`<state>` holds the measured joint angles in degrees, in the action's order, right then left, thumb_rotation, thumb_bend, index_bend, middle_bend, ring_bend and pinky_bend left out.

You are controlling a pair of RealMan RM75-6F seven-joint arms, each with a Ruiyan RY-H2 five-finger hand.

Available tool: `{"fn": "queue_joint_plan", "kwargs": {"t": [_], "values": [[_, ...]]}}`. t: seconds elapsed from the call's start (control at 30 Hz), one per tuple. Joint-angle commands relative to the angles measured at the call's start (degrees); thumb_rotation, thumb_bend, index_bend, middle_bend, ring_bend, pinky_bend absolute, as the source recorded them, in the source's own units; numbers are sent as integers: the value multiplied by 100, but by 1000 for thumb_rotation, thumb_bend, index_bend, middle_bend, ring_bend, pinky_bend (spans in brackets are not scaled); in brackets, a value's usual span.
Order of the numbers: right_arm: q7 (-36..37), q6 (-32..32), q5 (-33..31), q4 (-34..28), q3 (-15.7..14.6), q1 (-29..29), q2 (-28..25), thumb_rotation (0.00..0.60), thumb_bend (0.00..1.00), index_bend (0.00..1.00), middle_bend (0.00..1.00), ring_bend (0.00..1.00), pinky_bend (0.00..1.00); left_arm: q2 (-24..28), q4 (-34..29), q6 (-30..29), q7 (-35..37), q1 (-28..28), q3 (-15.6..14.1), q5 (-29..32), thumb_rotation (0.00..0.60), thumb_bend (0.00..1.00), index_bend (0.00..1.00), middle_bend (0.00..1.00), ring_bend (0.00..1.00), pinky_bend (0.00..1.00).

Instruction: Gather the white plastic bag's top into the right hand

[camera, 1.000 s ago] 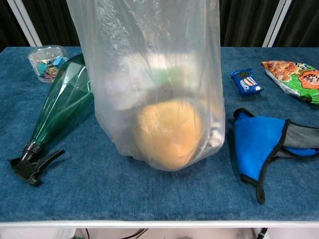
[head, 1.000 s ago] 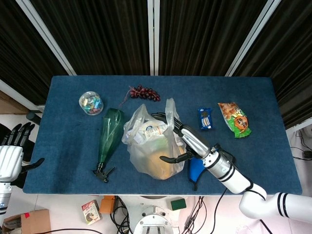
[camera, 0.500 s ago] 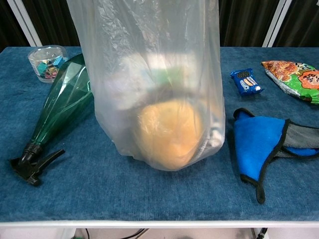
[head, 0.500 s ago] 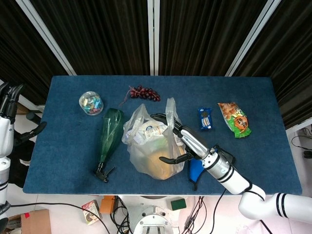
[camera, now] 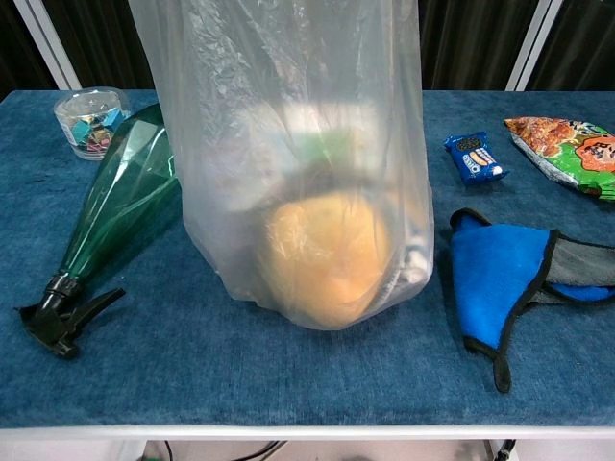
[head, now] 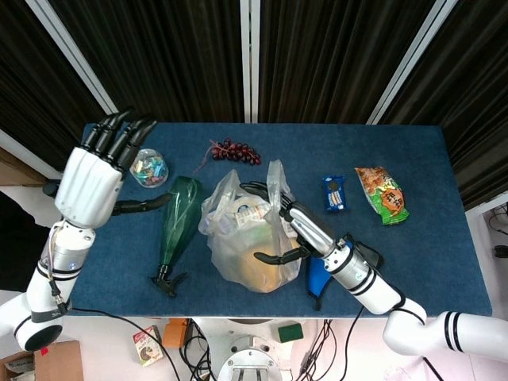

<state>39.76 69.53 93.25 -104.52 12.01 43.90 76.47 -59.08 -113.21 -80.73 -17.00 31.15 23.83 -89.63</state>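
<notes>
The white plastic bag (head: 246, 238) stands at the table's middle, holding an orange round item (camera: 327, 254) and packets. In the chest view the bag (camera: 298, 144) fills the centre and neither hand shows. My right hand (head: 290, 228) lies against the bag's right side with its fingers apart. Its fingers (head: 258, 190) reach over the bag's top through the upright right handle (head: 276, 176), and its thumb (head: 270, 257) rests on the bag's side. It grips nothing. My left hand (head: 95, 178) hovers open, fingers spread, over the table's left part, apart from the bag.
A green spray bottle (head: 176, 222) lies just left of the bag. A candy jar (head: 148, 167) and grapes (head: 234, 150) sit behind. A blue cloth (camera: 500, 279) lies right of the bag. Behind it are a cookie pack (head: 334, 192) and, further right, a snack bag (head: 381, 193).
My left hand has risen from beyond the table's left edge to above its left part near the jar. My right hand has crept slightly left along the bag's top.
</notes>
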Motion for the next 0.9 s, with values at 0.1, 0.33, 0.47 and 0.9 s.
{"fn": "queue_joint_plan", "kwargs": {"t": [0.1,0.33,0.47,0.9], "values": [[-26,-20,-26,3,1,12,13,600,235,13,42,0,0,-338,15,151,-245,273,-143,-172,398,0,54,161,74,197],[13,-17,-65,66,-15,-5,12,600,235,13,42,0,0,-457,-72,214,-233,396,-209,-172,400,0,54,162,70,194],[18,-34,-89,102,-26,-5,33,600,235,13,42,0,0,-491,-184,262,-288,500,-183,-171,394,0,54,161,70,184],[111,-38,-78,198,-34,12,85,600,244,13,41,0,0,-924,7,368,-458,837,-110,109,506,0,54,162,70,147]]}}
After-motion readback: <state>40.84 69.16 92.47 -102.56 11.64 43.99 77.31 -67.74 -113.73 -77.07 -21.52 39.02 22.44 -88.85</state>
